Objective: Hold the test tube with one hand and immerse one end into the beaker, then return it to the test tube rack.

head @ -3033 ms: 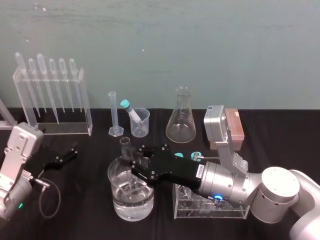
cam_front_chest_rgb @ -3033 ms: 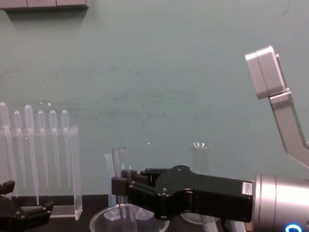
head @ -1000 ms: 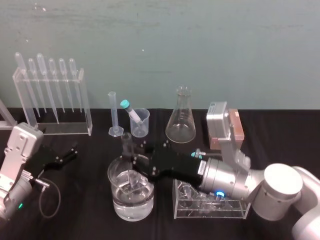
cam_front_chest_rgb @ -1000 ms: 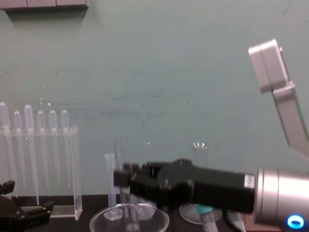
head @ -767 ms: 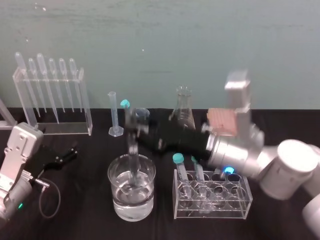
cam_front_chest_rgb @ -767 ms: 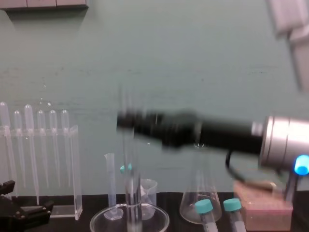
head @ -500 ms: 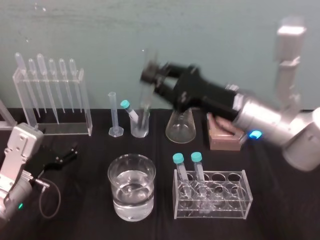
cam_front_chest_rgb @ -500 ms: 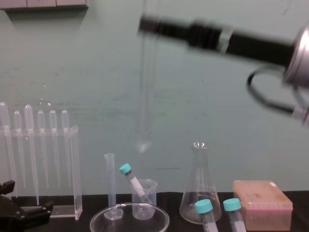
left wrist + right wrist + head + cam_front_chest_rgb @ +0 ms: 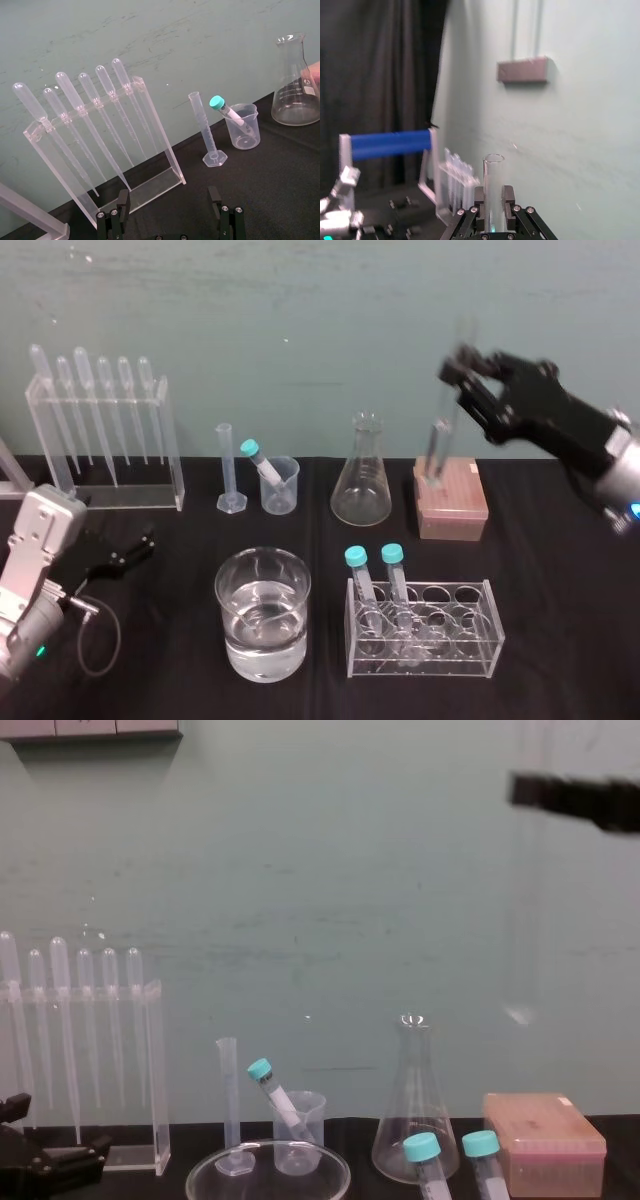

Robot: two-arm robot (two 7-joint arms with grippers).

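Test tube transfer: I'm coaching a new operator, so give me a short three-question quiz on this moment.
1. True or false: the test tube hangs clear of the beaker.
2. Which side's tool grips the tube? A: left. B: right.
3. Fill in: the tube's lower end hangs above the pinkish ____.
Key: 1 true; 2 B, the right tool; the left tool rests open at the table's left; 3 box.

The table point(image 9: 560, 640) is bearing the pinkish box point(image 9: 455, 505), seemingly beneath the right gripper's point(image 9: 465, 375) jaws, with the beaker point(image 9: 262, 615) and a flask point(image 9: 360, 485) to their left and a pipette stand point(image 9: 105, 455) beyond the left gripper's point(image 9: 168, 200) jaws.
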